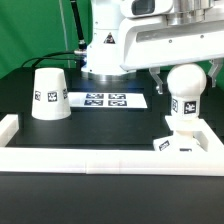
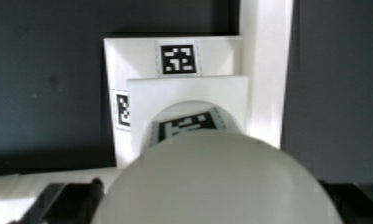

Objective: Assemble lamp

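**My claw at the bulb, over the base**

My claw (image 1: 187, 76) stands around the round head of the bulb (image 1: 185, 88), one finger on each side. I cannot tell whether the pads really press on it or only stand close, because in both views the contact is hidden or blurred. The bulb is upright, neck down, on the square base (image 1: 184, 138). The base sits in the corner of the border rail (image 1: 100, 158) at the exterior view's right. I cannot say whether the neck is fully seated. The shade (image 1: 50, 95) stands well apart, wide end down, on the dark counter (image 1: 100, 130) at the exterior view's left. The marker board (image 1: 108, 99) lies between the shade and the bulb.

In my judgement the parts are hard, hollow plastic: light, stiff and not very fragile, but smooth. The head of the bulb is a ball, and a ball may slip or turn between flat pads. So I would hold it across its widest line, with moderate force.

The exterior view shows the upright stance of the bulb and where the shade waits. The wrist view shows neither the shade nor the marker board. It looks down over the bulb (image 2: 209, 180) and shows how the bulb lines up with the base (image 2: 183, 80) beside the rail (image 2: 268, 40).
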Available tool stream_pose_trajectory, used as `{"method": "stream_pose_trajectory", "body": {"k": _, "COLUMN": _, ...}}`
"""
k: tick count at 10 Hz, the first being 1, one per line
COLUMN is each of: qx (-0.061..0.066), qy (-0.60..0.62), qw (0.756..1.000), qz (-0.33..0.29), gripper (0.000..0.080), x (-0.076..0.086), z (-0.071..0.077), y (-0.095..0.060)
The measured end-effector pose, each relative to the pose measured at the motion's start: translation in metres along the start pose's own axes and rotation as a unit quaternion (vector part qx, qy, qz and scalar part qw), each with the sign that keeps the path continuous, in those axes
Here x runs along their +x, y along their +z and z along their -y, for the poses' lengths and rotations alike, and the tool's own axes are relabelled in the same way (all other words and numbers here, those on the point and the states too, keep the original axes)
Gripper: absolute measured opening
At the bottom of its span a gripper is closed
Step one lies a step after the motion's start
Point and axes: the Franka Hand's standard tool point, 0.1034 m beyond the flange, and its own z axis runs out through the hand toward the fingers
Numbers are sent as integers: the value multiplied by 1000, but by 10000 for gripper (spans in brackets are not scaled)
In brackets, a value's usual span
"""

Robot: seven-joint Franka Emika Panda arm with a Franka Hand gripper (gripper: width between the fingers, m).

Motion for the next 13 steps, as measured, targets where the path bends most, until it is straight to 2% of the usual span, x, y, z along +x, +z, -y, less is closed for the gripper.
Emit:
{"method": "stream_pose_trajectory", "body": {"k": 2, "qx": 0, "qy": 11, "qw": 1000, "qz": 0, "gripper": 577, "x": 0, "z": 0, "y": 0}}
{"method": "stream_pose_trajectory", "body": {"k": 4, "qx": 7, "qy": 142, "qw": 990, "qz": -8, "gripper": 577, "x": 1, "z": 0, "y": 0}}
{"method": "stream_pose_trajectory", "body": {"k": 6, "qx": 11, "qy": 251, "qw": 968, "qz": -16, "gripper": 577, "x": -2, "z": 2, "y": 1}}
{"method": "stream_pose_trajectory", "body": {"k": 10, "qx": 33, "qy": 466, "qw": 884, "qz": -4, "gripper": 579, "x": -1, "z": 8, "y": 3}}
{"method": "stream_pose_trajectory", "body": {"k": 11, "qx": 41, "qy": 517, "qw": 855, "qz": 2, "gripper": 579, "x": 1, "z": 7, "y": 2}}
{"method": "stream_pose_trajectory", "body": {"k": 12, "qx": 44, "qy": 561, "qw": 826, "qz": 9, "gripper": 579, "x": 2, "z": 6, "y": 2}}
{"method": "stream_pose_trajectory", "body": {"k": 13, "qx": 43, "qy": 584, "qw": 810, "qz": 14, "gripper": 579, "x": 4, "z": 5, "y": 2}}
